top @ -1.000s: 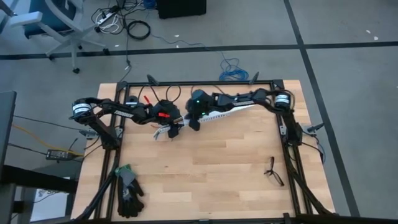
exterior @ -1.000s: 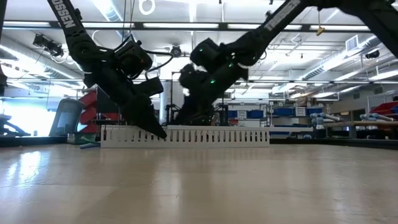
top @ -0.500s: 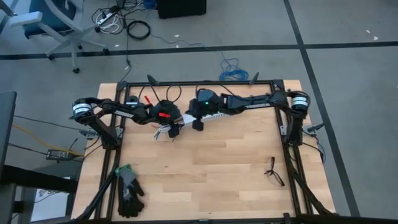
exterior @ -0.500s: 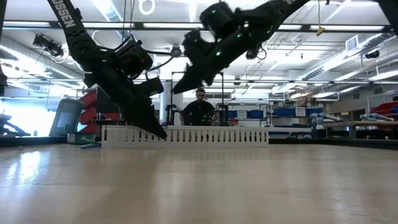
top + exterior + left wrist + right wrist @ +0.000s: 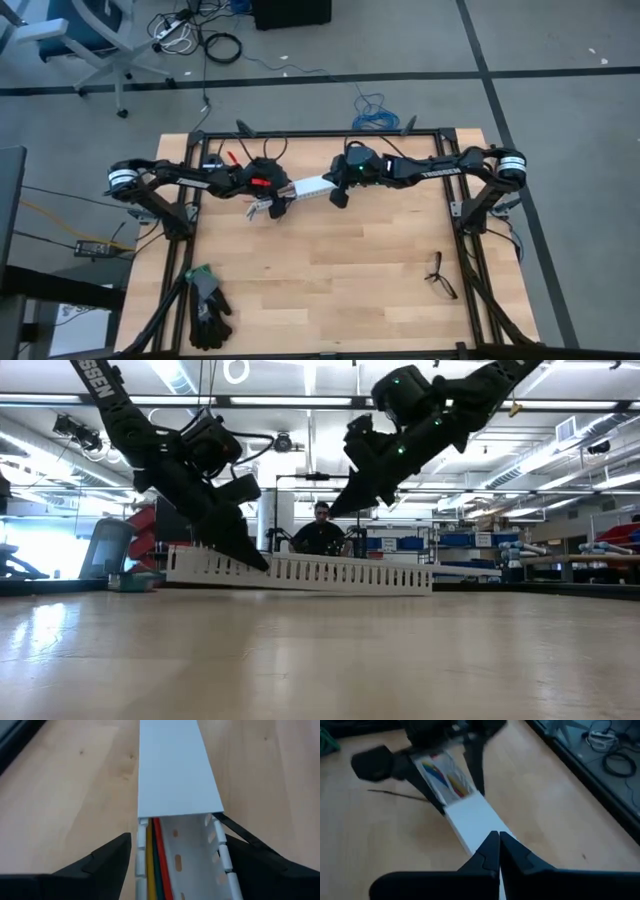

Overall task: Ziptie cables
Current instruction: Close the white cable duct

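A long white slotted duct (image 5: 330, 573) lies across the far middle of the table, partly closed by a flat white cover (image 5: 172, 770). Coloured cables (image 5: 152, 867) run inside its open end (image 5: 445, 775). My left gripper (image 5: 250, 560) (image 5: 272, 207) is shut on that end. My right gripper (image 5: 335, 512) (image 5: 340, 197) hangs shut above the covered stretch (image 5: 499, 837), touching nothing. A thin black ziptie (image 5: 395, 795) sticks out over the duct's side wall at the cover's edge. My left gripper has the duct between its two fingers (image 5: 110, 862), one on each slotted side wall (image 5: 219, 852), just short of where the cover starts. The fingers slant down from the table's left and lie along the duct. The duct's left end is raised; its right end (image 5: 425, 582) rests on the table.
A black metal frame (image 5: 320, 133) rims the table. Black gloves (image 5: 205, 312) lie at the near left corner and small spectacles (image 5: 440, 276) at the near right. A person (image 5: 320, 535) sits beyond the far edge. Bare wood spans the near half.
My right gripper, shut throughout, has risen off the duct, drawn back toward the table's right edge and tipped up toward level. The duct's left end, in my left gripper, has lifted off the table while its right end stays down.
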Robot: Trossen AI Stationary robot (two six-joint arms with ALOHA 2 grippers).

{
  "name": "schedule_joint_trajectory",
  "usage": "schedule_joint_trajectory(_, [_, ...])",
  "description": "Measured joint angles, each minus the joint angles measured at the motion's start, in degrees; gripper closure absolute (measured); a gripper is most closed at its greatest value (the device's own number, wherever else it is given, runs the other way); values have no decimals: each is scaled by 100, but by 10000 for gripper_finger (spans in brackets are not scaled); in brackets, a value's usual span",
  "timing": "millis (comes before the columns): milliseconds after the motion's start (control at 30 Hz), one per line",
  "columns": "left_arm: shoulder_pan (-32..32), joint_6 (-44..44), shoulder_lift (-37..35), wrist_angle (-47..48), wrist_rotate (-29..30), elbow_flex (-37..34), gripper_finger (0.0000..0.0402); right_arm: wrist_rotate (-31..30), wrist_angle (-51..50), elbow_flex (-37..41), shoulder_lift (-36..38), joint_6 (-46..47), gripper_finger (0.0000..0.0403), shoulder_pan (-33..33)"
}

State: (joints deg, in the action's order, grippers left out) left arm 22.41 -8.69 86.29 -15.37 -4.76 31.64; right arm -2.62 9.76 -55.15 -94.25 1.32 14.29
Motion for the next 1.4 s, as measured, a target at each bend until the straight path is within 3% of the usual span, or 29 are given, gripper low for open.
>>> schedule_joint_trajectory(367, [17,126,-148,733,-28,-15,99,-26,177,128,-7,58,403,15])
schedule_joint_trajectory(1100, [13,149,-158,1162,-136,-11,99,-28,216,128,-9,64,403,15])
schedule_joint_trajectory(1233, [13,149,-335,1190,-139,-15,99,-30,214,128,-9,64,403,15])
schedule_joint_trajectory(1400, [13,201,-1086,1179,129,-446,101,-32,192,128,-9,62,403,14])
